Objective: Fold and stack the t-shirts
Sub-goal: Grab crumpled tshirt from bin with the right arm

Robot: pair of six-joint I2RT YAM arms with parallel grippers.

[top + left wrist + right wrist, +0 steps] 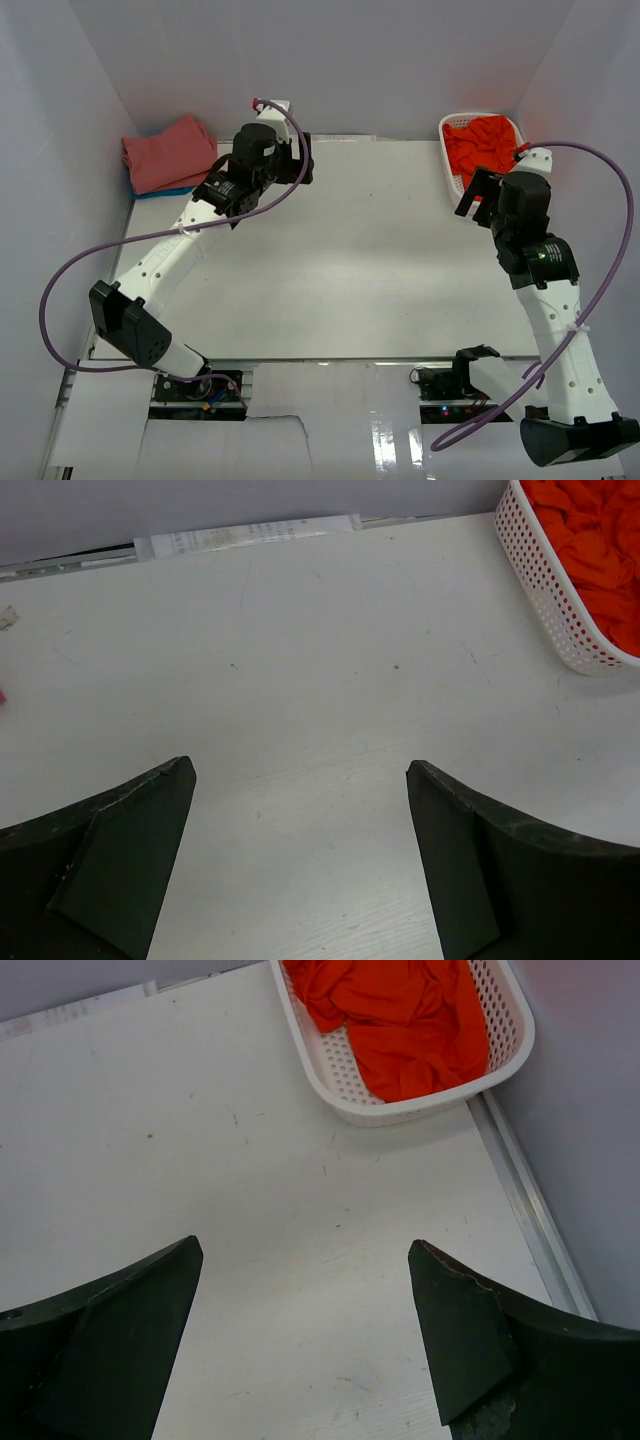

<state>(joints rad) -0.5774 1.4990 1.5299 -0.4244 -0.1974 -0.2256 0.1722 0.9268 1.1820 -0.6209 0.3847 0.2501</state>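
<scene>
**Two shirts stacked, one waiting in the basket**

Two of the t-shirts are seen piled in the far left corner of the table [380, 260]: the salmon-pink shirt [170, 152] is folded on top, and only a thin edge of the blue shirt [165, 192] shows beneath it. The orange-red shirt [400, 1020] is crumpled inside the white mesh basket [400, 1115] at the far right corner, unfolded.

The left gripper [300, 770] is held above bare table near the far edge, just beside the stack. Its fingers are spread wide and nothing is held between them. The right gripper [305, 1245] is poised over the table just short of the basket, likewise spread wide and empty, with the basket's near rim ahead of it.

The step in hand is judged to be the fetching of the last shirt. For that, the right gripper would have to be carried forward over the rim and lowered into the bunched cloth. A fold should be pinched without the mesh wall being caught, so that the basket is not dragged along. The shirt would then have to be lifted clear and spread on the open middle of the table, where both arms can be brought to it for folding.
</scene>
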